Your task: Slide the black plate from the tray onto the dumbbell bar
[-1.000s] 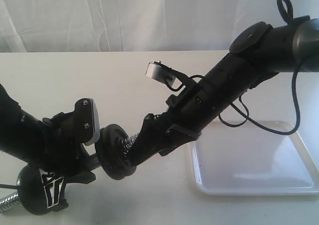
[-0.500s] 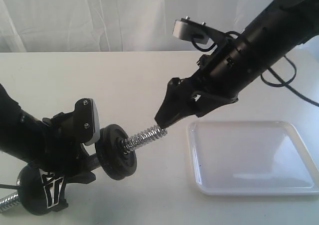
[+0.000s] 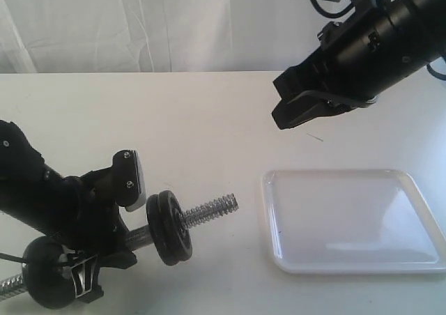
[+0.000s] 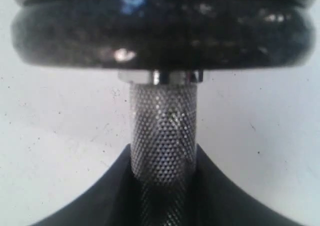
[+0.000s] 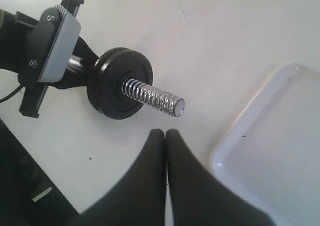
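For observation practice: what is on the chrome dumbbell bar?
Two round black iron plates near its threaded end, a third plate at the far end. The left tool hides the middle of the chrome bar.

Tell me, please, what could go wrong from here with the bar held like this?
1. No nut shows on the bar's threaded end, so the plates could slip off if the left gripper dips that end.
2. The left gripper clamps only the knurled middle; the bar might twist in it.
3. The right gripper, shut and empty, could knock the bar's tip or the tray rim if it descends.
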Robot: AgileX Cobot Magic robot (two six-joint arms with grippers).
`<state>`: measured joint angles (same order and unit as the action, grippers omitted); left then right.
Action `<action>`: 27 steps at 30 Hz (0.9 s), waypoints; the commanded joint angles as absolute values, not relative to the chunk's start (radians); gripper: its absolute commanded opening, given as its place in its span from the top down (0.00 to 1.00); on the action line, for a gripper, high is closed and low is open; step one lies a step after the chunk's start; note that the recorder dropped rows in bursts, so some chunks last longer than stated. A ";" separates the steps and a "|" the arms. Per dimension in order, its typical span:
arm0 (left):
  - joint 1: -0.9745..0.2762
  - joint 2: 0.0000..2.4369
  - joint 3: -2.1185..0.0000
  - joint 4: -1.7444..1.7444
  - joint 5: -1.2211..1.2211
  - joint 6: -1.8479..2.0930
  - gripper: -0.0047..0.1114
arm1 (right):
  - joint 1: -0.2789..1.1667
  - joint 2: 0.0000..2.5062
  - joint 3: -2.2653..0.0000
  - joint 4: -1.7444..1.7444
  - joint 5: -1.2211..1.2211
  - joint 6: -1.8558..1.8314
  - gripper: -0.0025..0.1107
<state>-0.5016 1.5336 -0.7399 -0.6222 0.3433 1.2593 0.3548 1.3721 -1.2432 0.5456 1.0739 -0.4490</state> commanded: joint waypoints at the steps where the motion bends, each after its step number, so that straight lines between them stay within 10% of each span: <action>1: -0.503 1.501 -0.779 -0.732 0.332 1.253 0.96 | 0.349 1.361 -1.244 0.542 1.074 -0.448 0.98; 27: -0.503 1.546 -0.779 -0.801 0.332 1.256 0.96 | 0.349 1.361 -1.244 0.542 1.074 -0.448 0.98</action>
